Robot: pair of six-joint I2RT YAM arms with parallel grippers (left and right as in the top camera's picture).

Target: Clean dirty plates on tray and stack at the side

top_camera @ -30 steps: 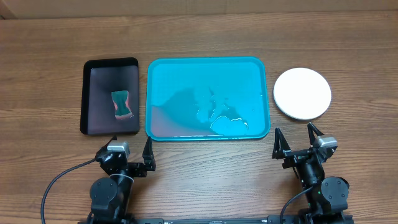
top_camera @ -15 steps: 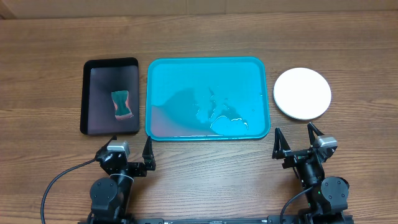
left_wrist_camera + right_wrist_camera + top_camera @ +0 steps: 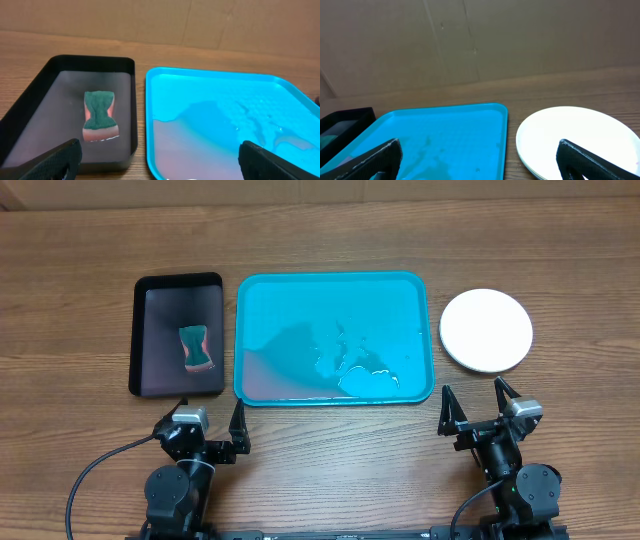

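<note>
The turquoise tray (image 3: 334, 280) lies mid-table, holding murky reddish water and foam but no plate; it also shows in the left wrist view (image 3: 225, 100) and the right wrist view (image 3: 440, 130). A white plate (image 3: 486, 330) lies on the table right of the tray, topmost of a stack whose lower edges show in the right wrist view (image 3: 580, 135). The blue and yellow-green plates are hidden. My left gripper (image 3: 210, 423) is open and empty near the front edge, below the gap between the two trays. My right gripper (image 3: 478, 408) is open and empty, just in front of the white plate.
A smaller black tray (image 3: 178, 335) stands left of the turquoise tray, holding cloudy water and a green-and-pink sponge (image 3: 196, 348), also in the left wrist view (image 3: 100, 116). A cardboard wall (image 3: 480, 40) closes the far side of the table.
</note>
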